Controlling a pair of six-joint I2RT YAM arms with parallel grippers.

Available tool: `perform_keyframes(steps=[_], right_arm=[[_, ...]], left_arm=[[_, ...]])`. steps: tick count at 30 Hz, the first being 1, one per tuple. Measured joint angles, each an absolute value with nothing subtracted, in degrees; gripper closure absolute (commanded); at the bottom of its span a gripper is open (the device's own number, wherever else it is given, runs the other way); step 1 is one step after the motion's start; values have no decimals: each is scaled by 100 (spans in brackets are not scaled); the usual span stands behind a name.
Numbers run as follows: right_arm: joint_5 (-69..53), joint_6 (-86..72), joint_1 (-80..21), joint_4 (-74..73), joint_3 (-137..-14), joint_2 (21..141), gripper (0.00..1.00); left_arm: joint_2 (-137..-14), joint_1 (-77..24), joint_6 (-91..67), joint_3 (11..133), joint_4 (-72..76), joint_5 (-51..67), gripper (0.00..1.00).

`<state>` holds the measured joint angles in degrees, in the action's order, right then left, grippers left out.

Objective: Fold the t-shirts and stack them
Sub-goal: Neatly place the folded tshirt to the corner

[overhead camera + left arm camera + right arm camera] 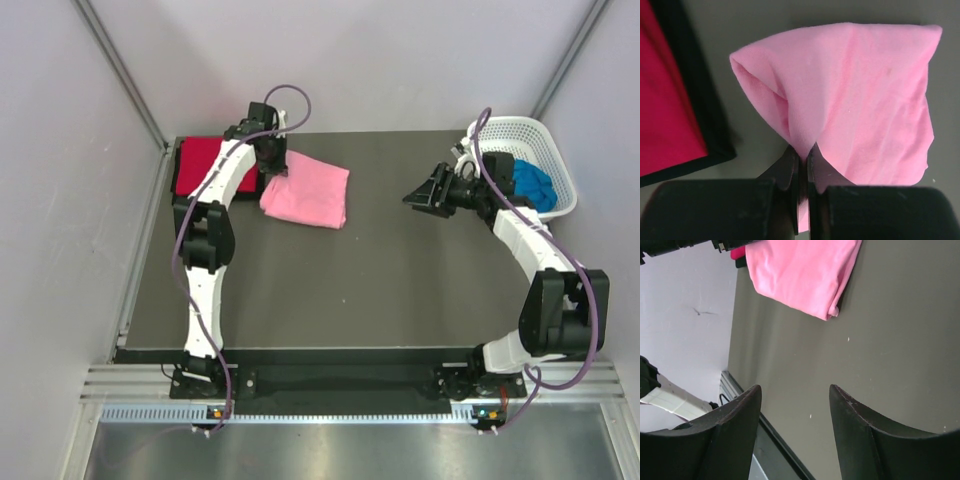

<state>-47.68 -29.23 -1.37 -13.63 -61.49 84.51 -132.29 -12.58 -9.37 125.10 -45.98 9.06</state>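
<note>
We saw the left gripper (801, 152) pressed together on a fold of the light pink t-shirt (855, 100), pinching the cloth at its near edge so that the fabric hung down from the fingertips. The rest of that shirt lay folded on the dark surface (350, 290), spreading out ahead of the gripper and to its right in the wrist view. To the gripper's left in that same view lay the red t-shirt (665, 115), flat, on top of the black t-shirt (710, 120), whose edge showed as a dark border around the red; a strip of bare surface kept that pair apart from the pink one. The right gripper (795, 390) hung above the surface with its fingers spread and nothing between them, well apart from the pink shirt, which sat far ahead of it in its wrist view. Behind this gripper, in the overhead view, the bright blue t-shirt (533, 185) lay bunched inside the white lattice basket (545, 135).
</note>
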Motion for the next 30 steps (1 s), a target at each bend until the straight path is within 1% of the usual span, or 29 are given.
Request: perform_keyframes(steps=[6, 13, 21, 30], right_arm=[[-4777, -3151, -141, -904, -6149, 8606, 43], [-4792, -3291, -180, -646, -6139, 8936, 43], [-4812, -3330, -189, -508, -6112, 8986, 43], [-4814, -3330, -189, -392, -6112, 9065, 43]], left_arm=[[-13227, -1066, -556, 12943, -4670, 408, 100], [-13209, -805, -51, 12978, -4635, -276, 100], [-13072, -493, 397, 13017, -4276, -425, 100], [-12873, -445, 1103, 13290, -4049, -609, 100]])
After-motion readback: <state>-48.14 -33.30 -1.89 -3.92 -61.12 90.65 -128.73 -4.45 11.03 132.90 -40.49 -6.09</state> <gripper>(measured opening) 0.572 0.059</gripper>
